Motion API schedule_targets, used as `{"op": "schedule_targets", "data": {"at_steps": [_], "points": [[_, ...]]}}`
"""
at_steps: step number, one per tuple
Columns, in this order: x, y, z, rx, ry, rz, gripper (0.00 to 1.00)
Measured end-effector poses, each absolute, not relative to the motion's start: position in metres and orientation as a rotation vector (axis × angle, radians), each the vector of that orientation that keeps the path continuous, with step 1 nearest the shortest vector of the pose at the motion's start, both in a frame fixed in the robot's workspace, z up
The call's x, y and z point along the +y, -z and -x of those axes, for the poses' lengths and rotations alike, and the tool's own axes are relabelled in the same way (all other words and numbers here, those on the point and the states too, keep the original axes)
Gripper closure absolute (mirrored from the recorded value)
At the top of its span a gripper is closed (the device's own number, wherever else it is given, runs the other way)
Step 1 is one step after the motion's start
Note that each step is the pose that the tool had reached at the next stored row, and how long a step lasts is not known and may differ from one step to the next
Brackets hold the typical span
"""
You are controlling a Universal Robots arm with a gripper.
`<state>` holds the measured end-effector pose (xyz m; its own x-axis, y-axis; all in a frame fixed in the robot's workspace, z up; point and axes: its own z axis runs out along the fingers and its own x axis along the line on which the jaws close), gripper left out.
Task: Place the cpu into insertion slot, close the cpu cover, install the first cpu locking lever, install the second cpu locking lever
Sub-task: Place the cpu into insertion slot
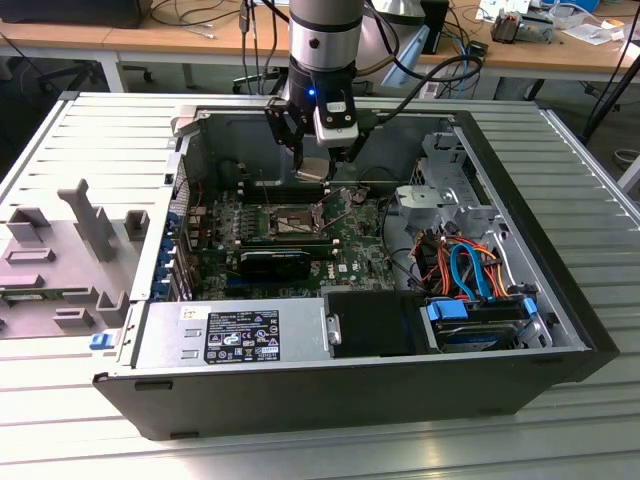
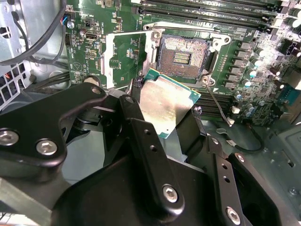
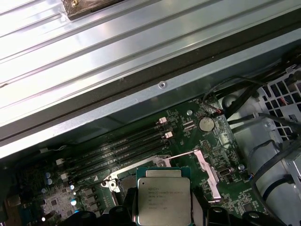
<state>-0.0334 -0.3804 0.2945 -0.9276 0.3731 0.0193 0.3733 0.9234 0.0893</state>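
My gripper (image 1: pixel 314 160) hangs inside the open computer case, shut on the cpu (image 2: pixel 164 101), a square chip with a silver top and green edge. In both wrist views the black fingers (image 2: pixel 141 136) clamp the chip's two sides. The chip hovers above the green motherboard, just off the far side of the insertion slot (image 2: pixel 185 55), whose dark pin field lies bare. The cpu cover (image 2: pixel 123 59) stands swung open beside the slot; it also shows in the first wrist view as a silvery frame (image 3: pixel 207 174). A thin wire lever (image 2: pixel 218 106) sticks up next to the socket.
The case (image 1: pixel 560 330) lies on a ribbed aluminium table. A power supply (image 1: pixel 230 335) fills the near corner, with a drive bay (image 1: pixel 480 315) and orange and blue cables (image 1: pixel 465 265) toward the exterior view's right. A black card (image 1: pixel 275 262) sits near the socket. Grey fixtures (image 1: pixel 70 250) stand outside on the left.
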Motion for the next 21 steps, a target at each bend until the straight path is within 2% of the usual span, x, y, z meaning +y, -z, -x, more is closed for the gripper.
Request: {"op": "schedule_targets", "data": {"at_steps": [21], "points": [[-0.3804, -0.2943, 0.0334, -3.076, 0.144, 0.615, 0.45]]}}
